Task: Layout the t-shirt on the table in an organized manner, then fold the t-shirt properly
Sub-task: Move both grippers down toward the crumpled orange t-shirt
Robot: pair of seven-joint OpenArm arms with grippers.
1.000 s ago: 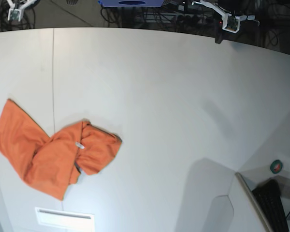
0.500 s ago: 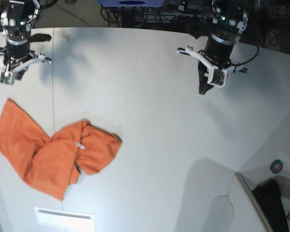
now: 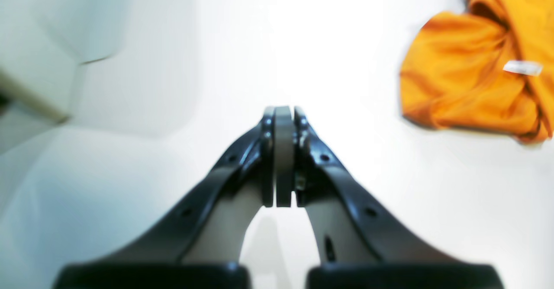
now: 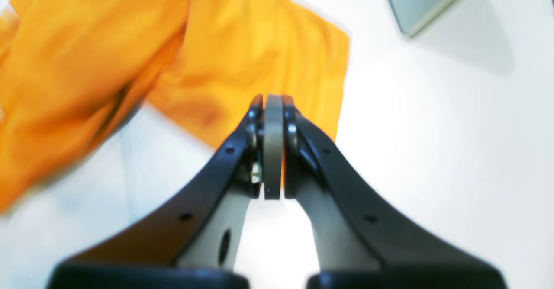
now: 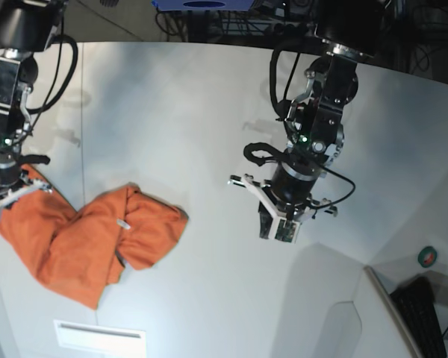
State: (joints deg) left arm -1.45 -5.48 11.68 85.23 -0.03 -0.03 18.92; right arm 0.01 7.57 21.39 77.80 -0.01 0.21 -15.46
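Crumpled orange t-shirt (image 5: 89,242) on white table (image 5: 209,112)

A robotics lab: two cabled arms over a wide white table (image 5: 209,97), wiring cluttering the floor behind.

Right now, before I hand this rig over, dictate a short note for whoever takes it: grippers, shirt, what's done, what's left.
Left gripper: shut, empty, above bare table, off to one side of the shirt.
Right gripper: shut, empty, above the edge of the orange t-shirt; contact can't be told.
T-shirt: crumpled in a twisted heap near the table's edge on the right arm's side, white neck tag showing.
Done: nothing yet; shirt not spread.
Left: open the grippers, pull the shirt out flat, then fold it.
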